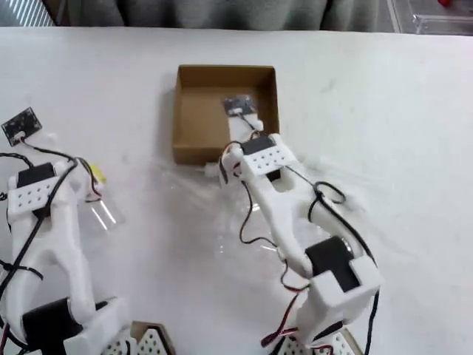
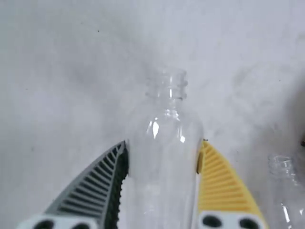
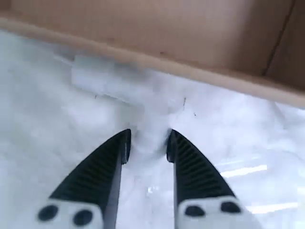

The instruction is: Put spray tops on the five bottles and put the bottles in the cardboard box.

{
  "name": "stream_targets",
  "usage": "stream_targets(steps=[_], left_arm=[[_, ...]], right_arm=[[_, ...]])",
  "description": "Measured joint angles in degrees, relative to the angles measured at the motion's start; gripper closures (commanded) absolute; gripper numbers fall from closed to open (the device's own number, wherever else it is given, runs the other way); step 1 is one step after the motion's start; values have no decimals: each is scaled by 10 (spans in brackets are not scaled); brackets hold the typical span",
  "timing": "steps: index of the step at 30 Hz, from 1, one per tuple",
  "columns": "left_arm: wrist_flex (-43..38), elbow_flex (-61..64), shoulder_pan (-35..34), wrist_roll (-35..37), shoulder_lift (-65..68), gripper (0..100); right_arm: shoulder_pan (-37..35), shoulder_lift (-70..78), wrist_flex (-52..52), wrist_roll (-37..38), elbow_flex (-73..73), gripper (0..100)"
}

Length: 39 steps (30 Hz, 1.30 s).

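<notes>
- Bottle (image 2: 164, 119) of clear plastic, its threaded neck bare, sits between the fingers of the left gripper (image 2: 162, 150). The grey finger (image 2: 95, 191) presses one side and the yellow finger (image 2: 224, 186) the other, so we read this pincer as closed on the bottle's body.
- In the high view we find that gripper at the left of the frame, a little below mid-height. The bottle shows there as faint glints just under it on the white table (image 1: 384, 111).
- We see a second bottle (image 2: 283, 167), also bare-necked, near the held one but apart from it.
- We find the cardboard box (image 1: 198, 118) in the upper middle of the high view, open side up.
- We see the right gripper (image 3: 147, 143) with its black fingers (image 3: 102, 176) nearly together. Only a narrow gap is left, and a white part of a spray top (image 3: 102, 83) fills it, so we take the pincer as gripping the spray top.
- The spray top lies on the table just outside the cardboard box's near wall — in the high view, just below the box's lower edge, near the centre of the frame.
- Clear plastic glints on the table in the middle of the high view, between the two arms. It is too faint for us to tell what lies there.
</notes>
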Motion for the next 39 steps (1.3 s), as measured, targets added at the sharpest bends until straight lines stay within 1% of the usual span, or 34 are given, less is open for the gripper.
stream_targets(steps=[5,8,12,14,17,20,23,26,29,32,35,37,39], left_arm=[[3,-2,0,0,0,931],[40,-25,0,0,-19,931],[103,-79,7,0,-78,934],[127,-102,24,-3,-117,935],[147,-121,53,-47,-185,933],[149,-121,105,-104,-258,935],[149,-121,164,-121,-327,935],[149,-121,218,-126,-382,935],[149,-121,272,-127,-421,933],[151,-121,309,-128,-454,932],[146,-102,334,-128,-501,932],[118,-62,353,-128,-539,932],[69,2,367,-128,-585,934]], right_arm=[[-5,-127,119,45,-48,981],[-1,-207,168,80,-58,981],[10,-309,194,131,-61,981],[10,-360,207,149,-61,981],[9,-435,229,174,-61,981],[11,-512,242,193,-61,981],[11,-582,238,208,-61,982],[12,-643,182,215,-61,982],[42,-687,88,202,-61,982],[79,-692,-9,150,-62,982],[111,-692,-81,87,-62,982],[119,-690,-115,47,-62,982],[119,-693,-142,22,-62,983]])
